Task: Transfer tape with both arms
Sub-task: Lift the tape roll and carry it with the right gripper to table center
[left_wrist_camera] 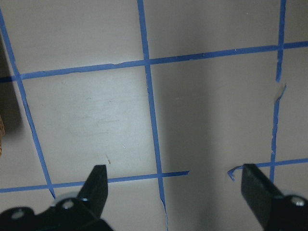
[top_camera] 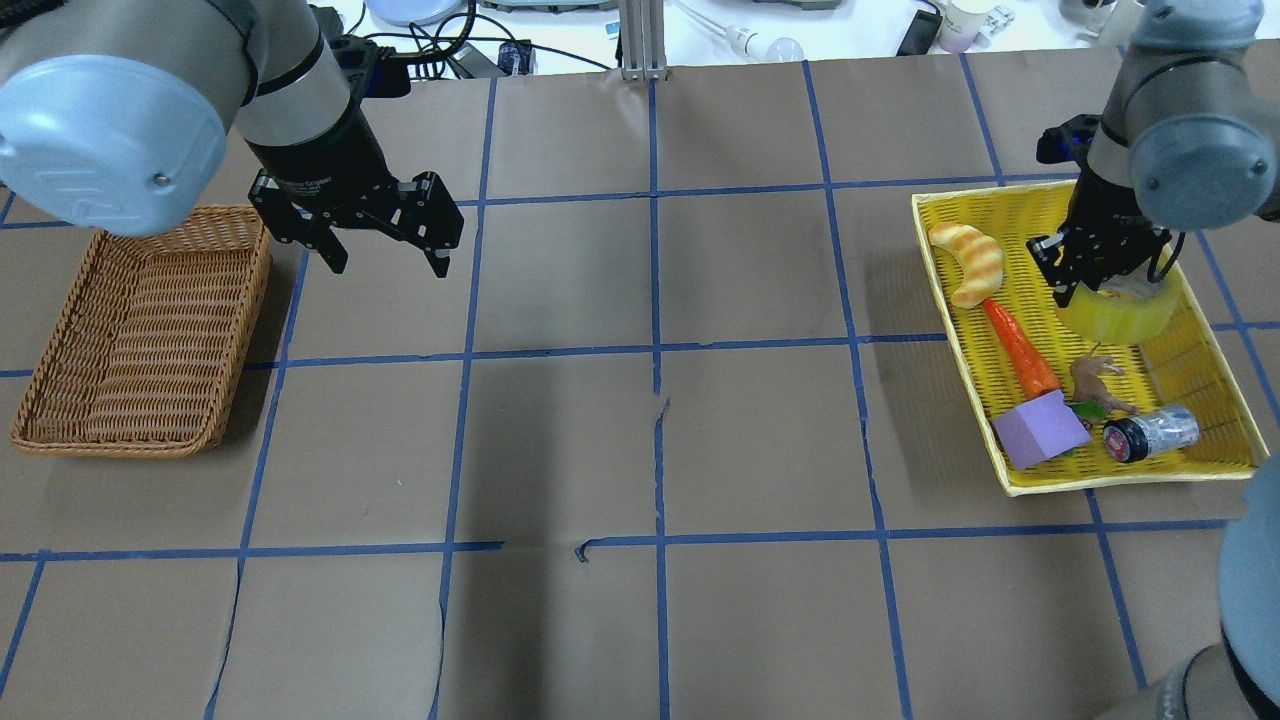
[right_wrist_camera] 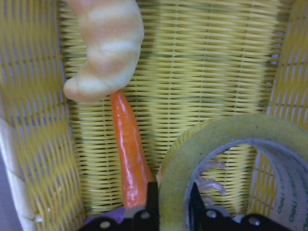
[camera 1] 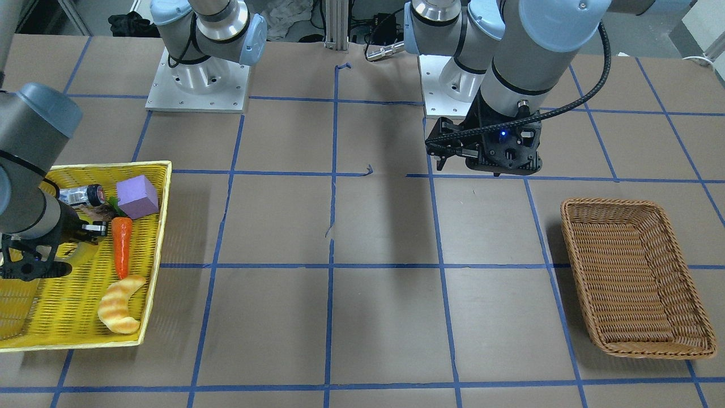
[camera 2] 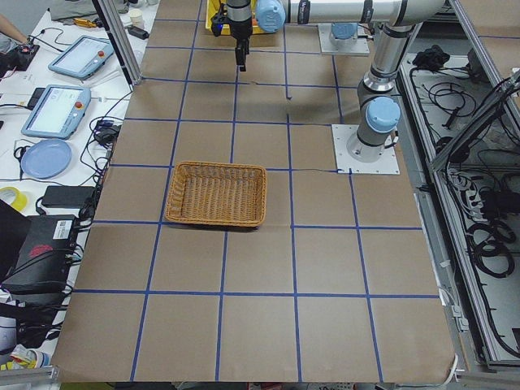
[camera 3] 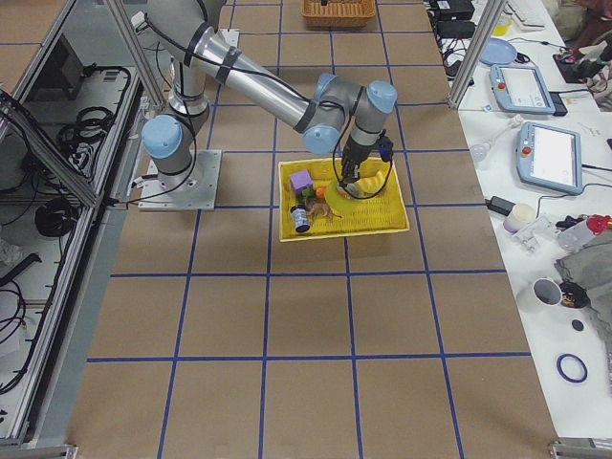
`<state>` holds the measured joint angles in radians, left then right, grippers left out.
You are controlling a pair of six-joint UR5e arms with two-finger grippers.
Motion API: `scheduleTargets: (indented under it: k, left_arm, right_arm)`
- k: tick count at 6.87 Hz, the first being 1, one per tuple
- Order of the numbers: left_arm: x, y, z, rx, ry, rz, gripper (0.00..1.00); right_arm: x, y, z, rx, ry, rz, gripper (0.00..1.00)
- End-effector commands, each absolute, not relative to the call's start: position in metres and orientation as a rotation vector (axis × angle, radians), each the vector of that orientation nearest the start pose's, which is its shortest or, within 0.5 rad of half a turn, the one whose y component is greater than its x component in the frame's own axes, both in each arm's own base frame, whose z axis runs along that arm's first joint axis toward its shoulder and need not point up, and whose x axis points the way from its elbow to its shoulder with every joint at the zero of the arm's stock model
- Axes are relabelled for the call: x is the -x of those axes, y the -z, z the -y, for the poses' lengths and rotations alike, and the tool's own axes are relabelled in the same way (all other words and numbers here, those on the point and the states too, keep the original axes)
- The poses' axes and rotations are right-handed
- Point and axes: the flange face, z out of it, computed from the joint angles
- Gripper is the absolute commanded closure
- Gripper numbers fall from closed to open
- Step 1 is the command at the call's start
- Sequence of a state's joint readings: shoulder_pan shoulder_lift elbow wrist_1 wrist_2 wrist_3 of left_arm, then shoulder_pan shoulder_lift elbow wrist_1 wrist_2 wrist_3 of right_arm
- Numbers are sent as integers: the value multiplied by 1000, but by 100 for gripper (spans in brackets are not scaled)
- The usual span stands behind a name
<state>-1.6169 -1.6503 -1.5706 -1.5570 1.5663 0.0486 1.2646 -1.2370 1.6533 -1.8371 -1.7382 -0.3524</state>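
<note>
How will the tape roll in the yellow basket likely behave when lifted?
The tape probably stays rigid: a cardboard core lines it. Its smooth wall may slip between the fingers. Being ring-shaped, it could roll if dropped on edge.

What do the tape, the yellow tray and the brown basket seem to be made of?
The tape looks like glossy, translucent yellow-green film on a grey-white core, probably cardboard. The yellow tray is woven of flat, bright strips with slight sheen, likely plastic. The brown basket shows matte strands like wicker, possibly imitation.
</note>
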Motion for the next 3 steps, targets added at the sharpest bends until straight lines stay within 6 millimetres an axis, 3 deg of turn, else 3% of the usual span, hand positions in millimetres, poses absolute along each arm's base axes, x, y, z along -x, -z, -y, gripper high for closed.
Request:
scheduleTargets:
  k: [1,3]
  left_arm:
    - [157,-449,511,-149,-104,-3141,0]
    - [158,-450,511,-149,-101,-3143,0]
  right_arm:
    - [10,-340,608,-58,-206,-3177,100]
    - [-130,-343,602,-294,-85,-3155,100]
